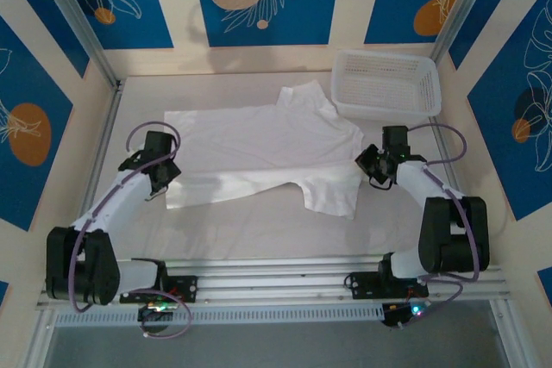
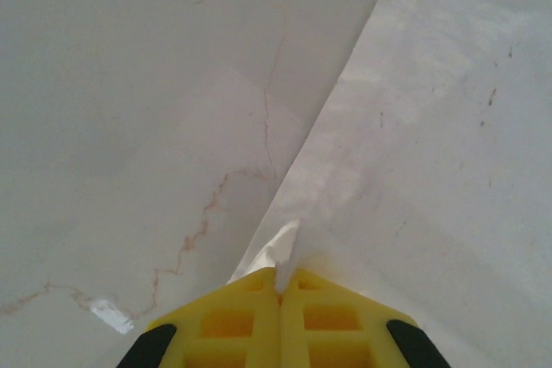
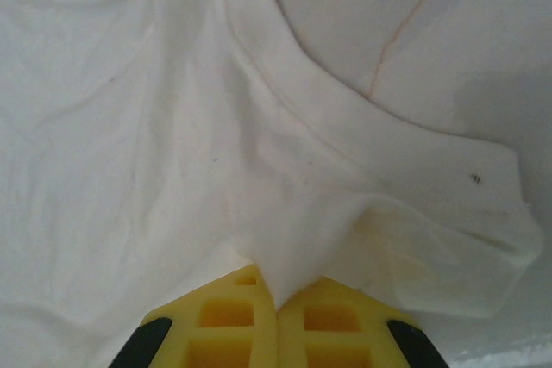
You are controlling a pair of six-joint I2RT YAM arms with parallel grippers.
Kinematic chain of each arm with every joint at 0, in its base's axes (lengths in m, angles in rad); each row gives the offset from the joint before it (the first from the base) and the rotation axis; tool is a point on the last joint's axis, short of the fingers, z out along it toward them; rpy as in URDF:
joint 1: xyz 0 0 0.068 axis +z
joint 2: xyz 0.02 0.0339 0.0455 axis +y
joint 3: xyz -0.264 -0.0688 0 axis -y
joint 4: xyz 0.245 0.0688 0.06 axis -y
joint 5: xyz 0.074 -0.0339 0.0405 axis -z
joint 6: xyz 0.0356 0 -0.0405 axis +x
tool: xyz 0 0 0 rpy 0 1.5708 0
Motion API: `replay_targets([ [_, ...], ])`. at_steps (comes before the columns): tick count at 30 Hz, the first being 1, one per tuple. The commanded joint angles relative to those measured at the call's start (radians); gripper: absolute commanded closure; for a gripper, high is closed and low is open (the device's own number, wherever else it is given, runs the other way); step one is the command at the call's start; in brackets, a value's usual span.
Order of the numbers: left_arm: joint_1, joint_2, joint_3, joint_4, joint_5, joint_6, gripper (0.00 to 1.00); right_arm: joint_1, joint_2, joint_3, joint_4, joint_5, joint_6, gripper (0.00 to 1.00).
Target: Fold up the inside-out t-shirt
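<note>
The inside-out t-shirt [image 1: 259, 148] lies spread flat across the middle of the white table, hem to the left and neck to the right. My left gripper [image 1: 162, 185] sits at its near left edge. In the left wrist view the yellow fingers [image 2: 250, 316] are shut on a pinch of the shirt's edge [image 2: 285, 243]. My right gripper [image 1: 366, 165] is at the shirt's right end. In the right wrist view it [image 3: 276, 295] is shut on a fold of cloth [image 3: 302, 239] beside the neckline, near a small dark tag [image 3: 476, 179] and a yellowish patch [image 3: 405, 252].
A white plastic mesh basket [image 1: 386, 84] stands at the back right, just beyond the shirt's far sleeve [image 1: 306, 96]. Bare table [image 1: 259, 230] runs between the shirt and the arm bases. Metal frame posts [image 1: 78, 19] stand at the back corners.
</note>
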Motion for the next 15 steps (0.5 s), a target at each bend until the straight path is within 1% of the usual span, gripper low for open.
replay_targets([
  [1, 0.011, 0.034, 0.037, 0.033, -0.044, 0.042, 1.0, -0.019, 0.033, 0.058, 0.033, -0.027, -0.032, 0.99],
  [3, 0.012, 0.062, 0.048, 0.038, -0.049, 0.046, 1.0, -0.023, 0.056, 0.069, 0.041, -0.035, -0.037, 0.98],
  [6, 0.015, 0.113, 0.049, 0.032, -0.1, 0.014, 1.0, -0.025, 0.114, 0.094, 0.063, -0.061, -0.05, 0.95],
  [8, 0.026, 0.155, 0.039, 0.043, -0.118, -0.016, 1.0, -0.023, 0.165, 0.115, 0.068, -0.082, -0.066, 0.91],
  [9, 0.033, 0.184, 0.033, 0.062, -0.117, -0.022, 1.0, -0.024, 0.193, 0.129, 0.062, -0.087, -0.069, 0.87],
  [11, 0.051, 0.244, 0.03, 0.102, -0.068, -0.021, 0.99, -0.025, 0.235, 0.156, 0.037, -0.107, -0.079, 0.79],
  [14, 0.081, 0.303, 0.024, 0.16, 0.051, -0.011, 0.76, -0.028, 0.222, 0.176, -0.014, -0.139, -0.091, 0.63],
  [15, 0.085, 0.3, 0.016, 0.177, 0.075, -0.011, 0.71, -0.028, 0.191, 0.17, -0.03, -0.135, -0.095, 0.58],
])
